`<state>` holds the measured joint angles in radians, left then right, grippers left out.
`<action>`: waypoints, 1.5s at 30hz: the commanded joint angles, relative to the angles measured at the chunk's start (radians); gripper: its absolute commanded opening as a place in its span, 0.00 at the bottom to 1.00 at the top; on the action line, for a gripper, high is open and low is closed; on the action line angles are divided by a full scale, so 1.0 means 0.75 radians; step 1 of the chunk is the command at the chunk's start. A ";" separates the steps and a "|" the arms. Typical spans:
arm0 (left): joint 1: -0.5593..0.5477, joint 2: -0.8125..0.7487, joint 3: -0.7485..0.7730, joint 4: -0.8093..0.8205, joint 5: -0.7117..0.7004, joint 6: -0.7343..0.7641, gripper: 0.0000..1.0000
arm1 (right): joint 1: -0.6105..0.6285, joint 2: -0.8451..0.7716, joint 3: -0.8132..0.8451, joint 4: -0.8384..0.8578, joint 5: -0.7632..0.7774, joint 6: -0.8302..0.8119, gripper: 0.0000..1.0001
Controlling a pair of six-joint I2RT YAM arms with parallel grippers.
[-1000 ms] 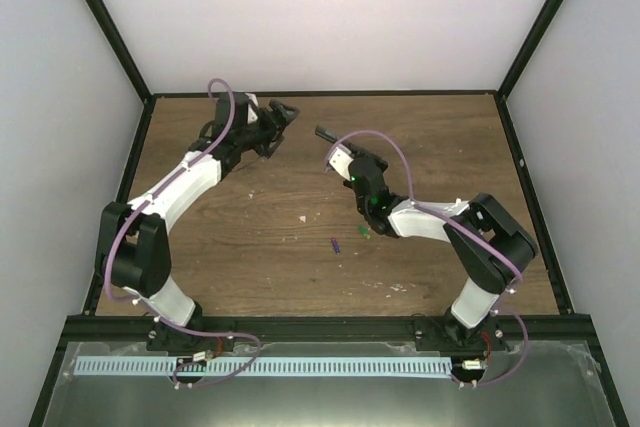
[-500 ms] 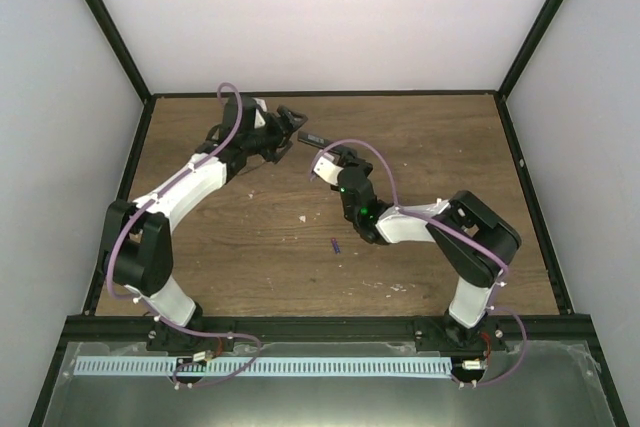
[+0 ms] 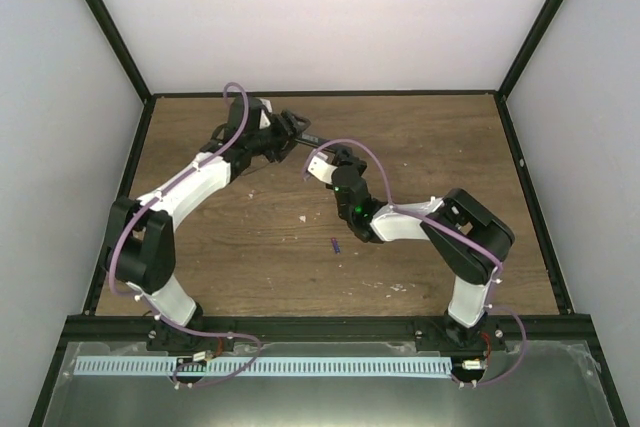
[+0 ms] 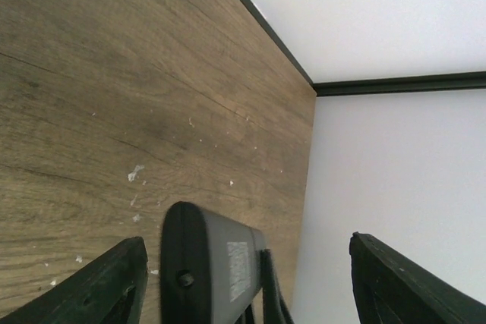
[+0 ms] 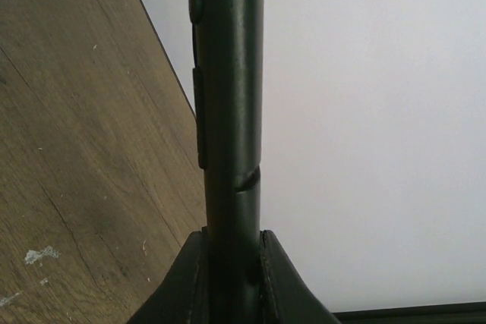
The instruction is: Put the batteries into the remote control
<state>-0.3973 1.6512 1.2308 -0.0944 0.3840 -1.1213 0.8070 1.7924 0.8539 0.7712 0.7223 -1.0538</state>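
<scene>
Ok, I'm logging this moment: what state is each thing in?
remote control: lifted off the table, held at one end
right gripper: shut on the remote control
left gripper: open, jaws either side of the remote control's free end
purple-blue battery: lying loose on the table
green battery: not visible

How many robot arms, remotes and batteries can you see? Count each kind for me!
Arms: 2
Remote: 1
Battery: 1, purple; no other in view
Total: 4
</scene>
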 commanded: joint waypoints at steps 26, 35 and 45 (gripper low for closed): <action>-0.029 0.058 0.065 0.024 -0.004 0.048 0.45 | 0.035 0.050 0.069 0.080 0.106 0.000 0.01; -0.022 0.051 0.048 0.038 -0.049 0.035 0.43 | 0.053 0.049 0.070 0.092 0.136 0.000 0.01; -0.006 0.050 0.045 0.048 -0.057 0.045 0.36 | 0.065 0.052 0.086 0.067 0.137 0.026 0.01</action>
<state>-0.4072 1.6867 1.2514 -0.0902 0.3489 -1.0958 0.8440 1.8244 0.8764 0.7994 0.8097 -1.0573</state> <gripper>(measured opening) 0.381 0.070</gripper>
